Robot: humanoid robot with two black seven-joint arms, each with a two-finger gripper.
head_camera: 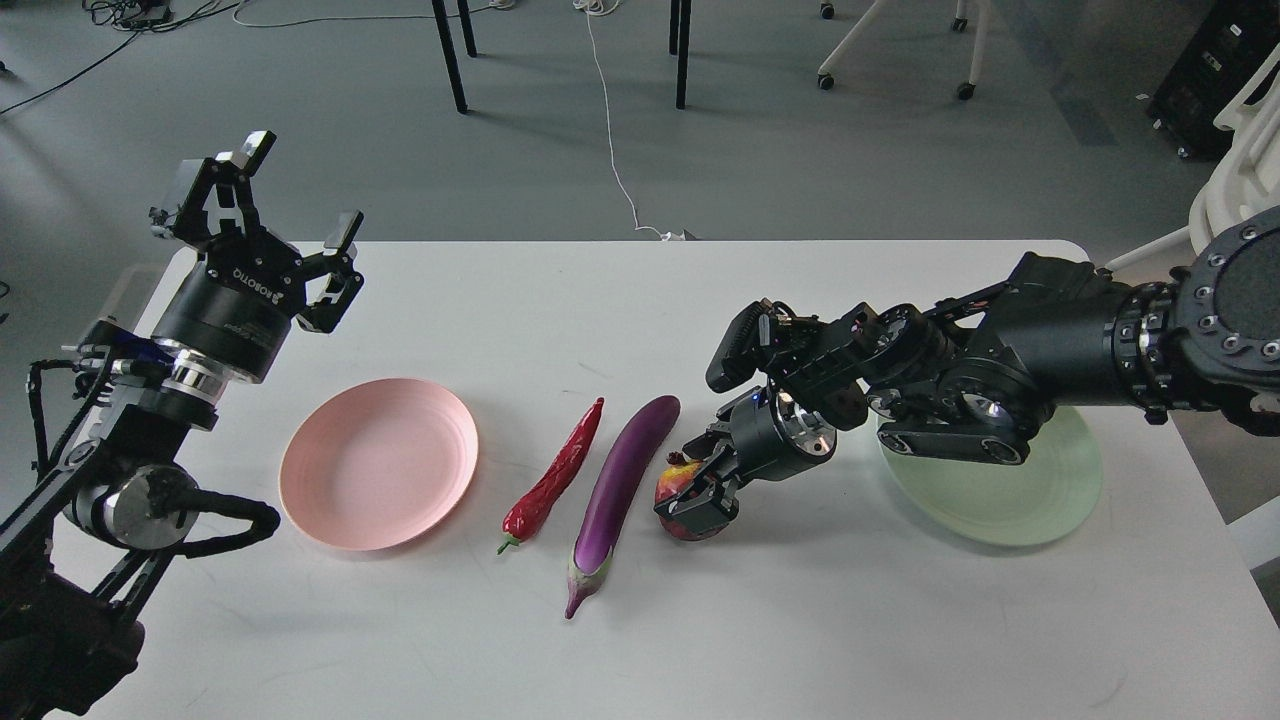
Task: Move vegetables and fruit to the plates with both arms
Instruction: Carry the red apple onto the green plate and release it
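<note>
The purple eggplant (pixel 620 480) and the red chili (pixel 555 475) lie side by side mid-table. To their left is the empty pink plate (pixel 378 463). The dark red pomegranate (pixel 672 492) sits just right of the eggplant. My right gripper (pixel 703 488) is lowered over it with its fingers spread on either side, hiding most of it. The green plate (pixel 1000 500) lies at the right, partly under my right arm. The yellow-green fruit is hidden. My left gripper (pixel 298 190) is open and empty, raised above the table's back left corner.
Everything sits on a white table (pixel 800 620). Its back edge runs just behind my arms. Beyond it, on the grey floor, are table and chair legs (pixel 680 55) and a white cable (pixel 610 140).
</note>
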